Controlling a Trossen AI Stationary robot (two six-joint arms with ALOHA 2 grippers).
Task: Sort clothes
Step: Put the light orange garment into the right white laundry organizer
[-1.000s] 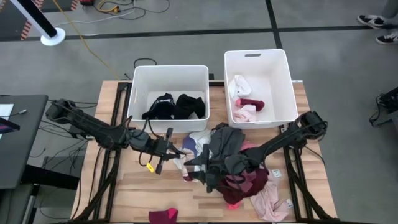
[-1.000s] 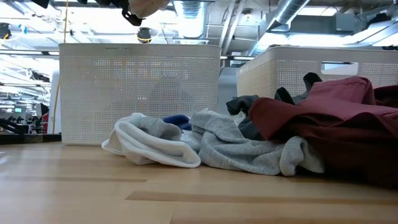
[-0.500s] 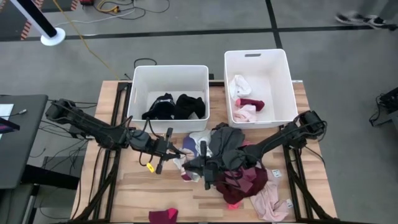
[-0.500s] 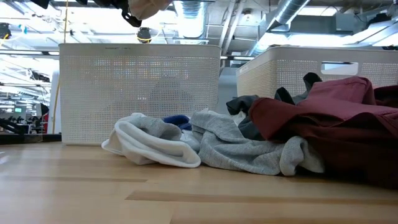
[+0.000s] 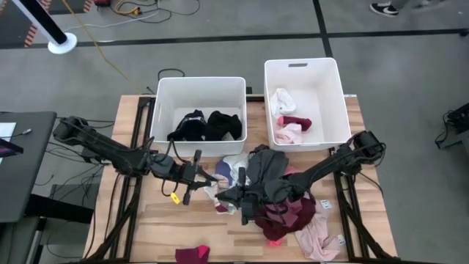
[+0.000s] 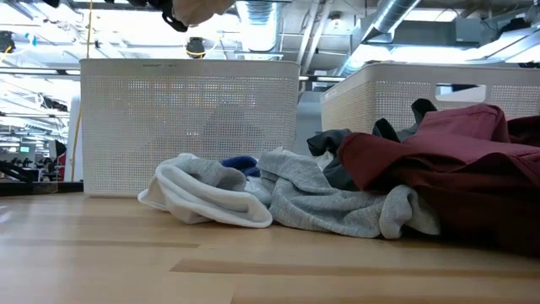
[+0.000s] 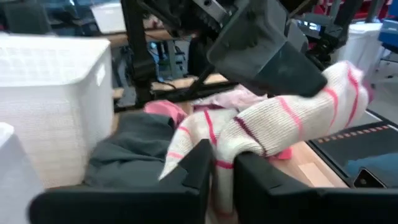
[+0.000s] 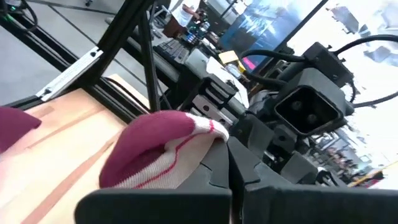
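Both hands now pinch striped sock (image 7: 273,124).

The high camera is looking down at a slant on the table (image 5: 157,220). The low one is sitting at tabletop level before the left bin (image 6: 190,118), facing it. Wrist cameras are hovering close over the striped sock (image 7: 280,124), shared by both.

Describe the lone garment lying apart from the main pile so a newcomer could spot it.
On the wooden table, look at the front edge, opposite the two white bins. The small maroon garment lies there alone, left of the pile of clothes, touching no other piece.
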